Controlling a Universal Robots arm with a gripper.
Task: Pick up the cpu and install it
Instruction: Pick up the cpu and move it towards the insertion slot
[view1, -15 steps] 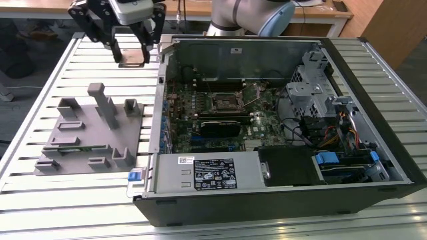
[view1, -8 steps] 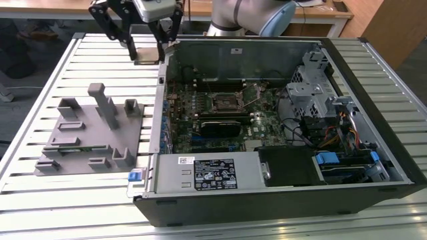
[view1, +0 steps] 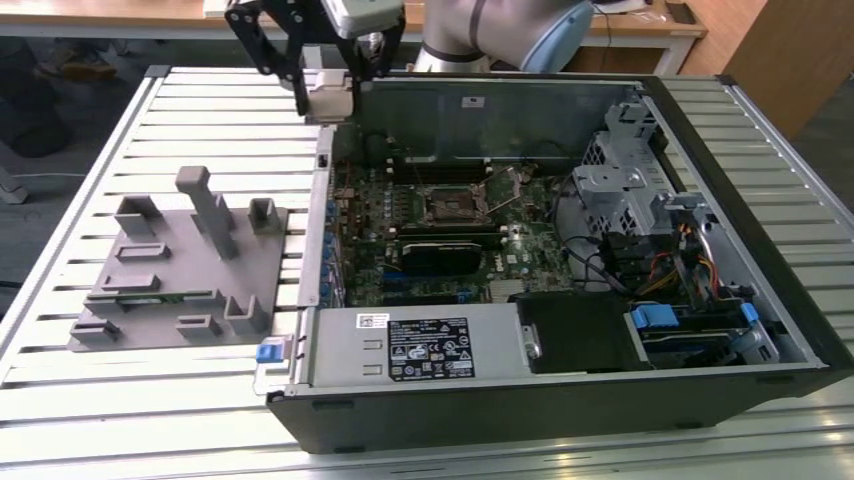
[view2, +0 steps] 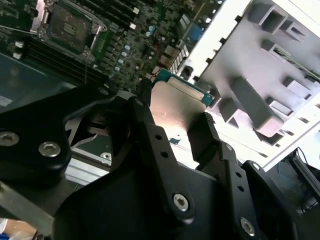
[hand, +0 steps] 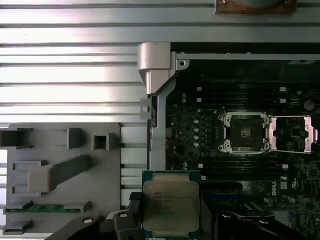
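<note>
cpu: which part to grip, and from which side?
Pinch two opposite edges of the cpu, approaching from its metal-top side, as the gripper does now. It's thin and flat, so probably only the edges offer purchase.

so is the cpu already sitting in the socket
No, the cpu is gripped between the fingers of the gripper off to the side, and the socket on the motherboard lies open and empty.
</note>
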